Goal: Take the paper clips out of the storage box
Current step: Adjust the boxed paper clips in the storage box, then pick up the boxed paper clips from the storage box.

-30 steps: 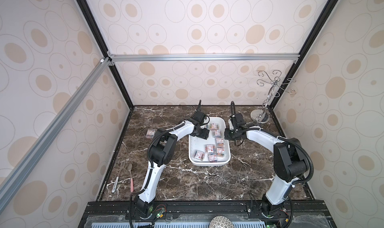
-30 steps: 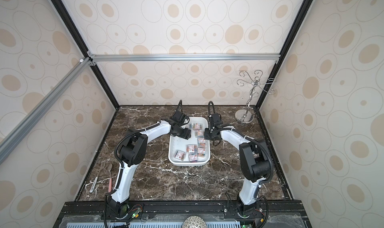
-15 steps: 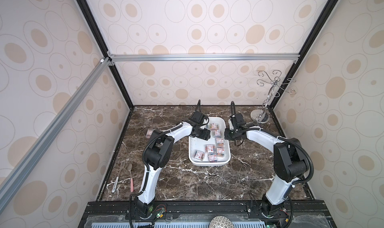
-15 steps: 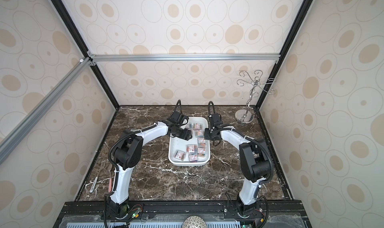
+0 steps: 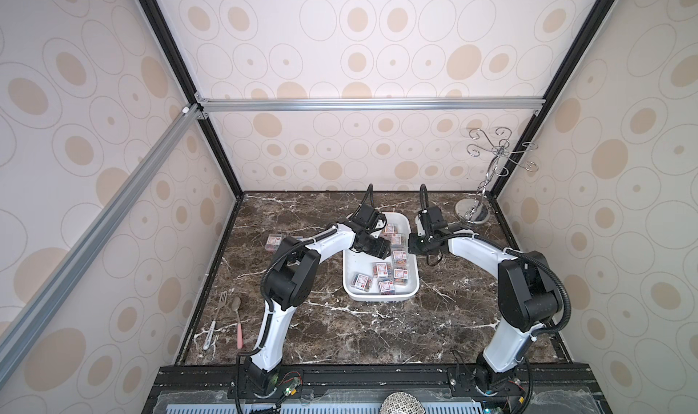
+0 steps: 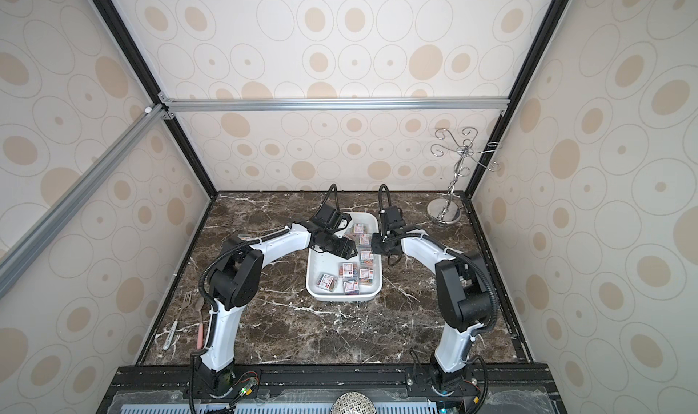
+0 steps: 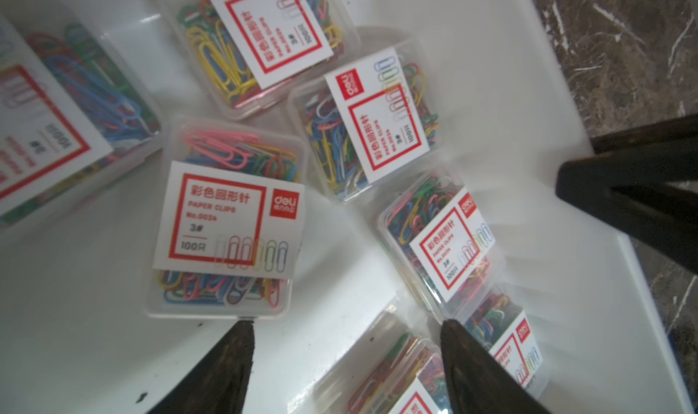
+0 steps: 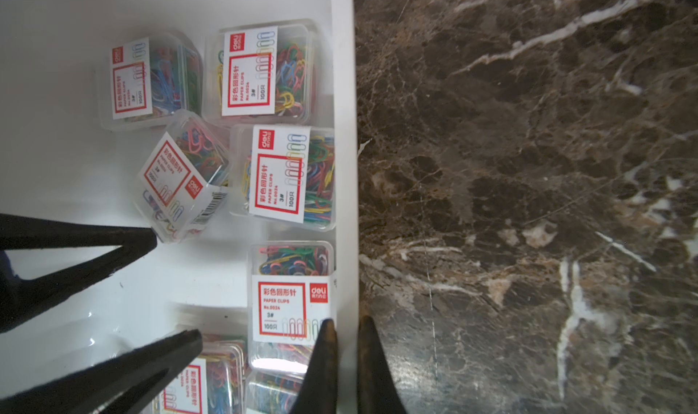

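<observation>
In both top views, a white tray (image 5: 377, 299) sits mid-way across a dark marble table (image 5: 340, 336), with boxes of paper clips (image 5: 382, 268) scattered inside it. The left gripper (image 5: 380, 250) hangs over the tray's middle. The right gripper (image 5: 411, 242) meets the tray's right rim. One lone box (image 5: 274, 241) lies out on the table, well apart to the left. A fork (image 5: 223, 299) and spoon (image 5: 236, 305) lie near the left edge, and a metal stand (image 5: 473, 212) is in the far right corner. We judge that none of these is in the way.

In the left wrist view, the left gripper (image 7: 345, 323) is released, its fingers apart above the tray floor, holding nothing. A tilted box (image 7: 381, 370) lies partly under the gap. A flat box (image 7: 226, 223) sits just beyond one fingertip.

In the right wrist view, the right gripper (image 8: 346, 319) is clenched on the tray rim (image 8: 345, 129), one finger inside and one outside. We take this as steadying the tray.

We judge that the step in hand is choosing the next box to lift out. The next move calls for lowering the left fingers squarely either side of a single box. The crowding is what stands in the way: several boxes touch or lean on one another near the right wall, so a finger could snag a neighbour.
</observation>
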{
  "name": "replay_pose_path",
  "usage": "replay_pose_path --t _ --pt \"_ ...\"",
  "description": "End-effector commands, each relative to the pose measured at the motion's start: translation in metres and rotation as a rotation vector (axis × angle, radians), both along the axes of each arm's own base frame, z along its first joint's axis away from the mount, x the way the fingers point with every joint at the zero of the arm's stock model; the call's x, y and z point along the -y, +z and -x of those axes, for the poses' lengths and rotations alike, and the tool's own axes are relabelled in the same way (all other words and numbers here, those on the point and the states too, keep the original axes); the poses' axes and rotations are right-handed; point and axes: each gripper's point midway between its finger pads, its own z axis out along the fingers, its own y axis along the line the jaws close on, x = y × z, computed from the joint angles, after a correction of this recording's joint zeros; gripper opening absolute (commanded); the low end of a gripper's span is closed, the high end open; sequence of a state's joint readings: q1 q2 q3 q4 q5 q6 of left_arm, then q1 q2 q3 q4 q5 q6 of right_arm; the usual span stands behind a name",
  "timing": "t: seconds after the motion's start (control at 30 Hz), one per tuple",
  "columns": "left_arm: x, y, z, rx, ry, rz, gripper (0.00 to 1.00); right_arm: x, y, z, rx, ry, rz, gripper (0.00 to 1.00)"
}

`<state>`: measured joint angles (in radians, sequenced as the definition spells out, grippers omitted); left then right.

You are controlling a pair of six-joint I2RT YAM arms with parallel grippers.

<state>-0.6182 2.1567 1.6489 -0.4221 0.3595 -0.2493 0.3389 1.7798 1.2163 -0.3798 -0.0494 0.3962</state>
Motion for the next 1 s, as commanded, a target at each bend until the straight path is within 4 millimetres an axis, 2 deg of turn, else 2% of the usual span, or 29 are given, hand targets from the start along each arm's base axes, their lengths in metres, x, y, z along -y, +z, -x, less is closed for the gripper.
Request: replay_pose_path --t 0.0,0.07,0.2,0.37,0.97 --pt "0.001 0.036 -0.008 0.110 -0.005 0.005 0.78 0.018 -0.021 0.018 -0.081 -0.023 0.070 0.00" --pt "-0.002 0.046 -0.013 0.143 0.009 -0.008 0.78 0.018 -0.021 0.019 -0.081 -0.022 0.071 0.00" --pt "-0.010 0.049 -0.022 0.169 0.040 -0.077 0.79 0.018 -0.021 0.019 -0.081 -0.022 0.072 0.00" --pt "-0.023 0.035 -0.035 0.166 0.076 -0.170 0.78 0.018 -0.021 0.019 -0.084 -0.017 0.075 0.00" --pt "-0.036 0.000 -0.060 0.107 0.041 -0.253 0.78 0.019 -0.023 0.018 -0.087 -0.018 0.081 0.00"
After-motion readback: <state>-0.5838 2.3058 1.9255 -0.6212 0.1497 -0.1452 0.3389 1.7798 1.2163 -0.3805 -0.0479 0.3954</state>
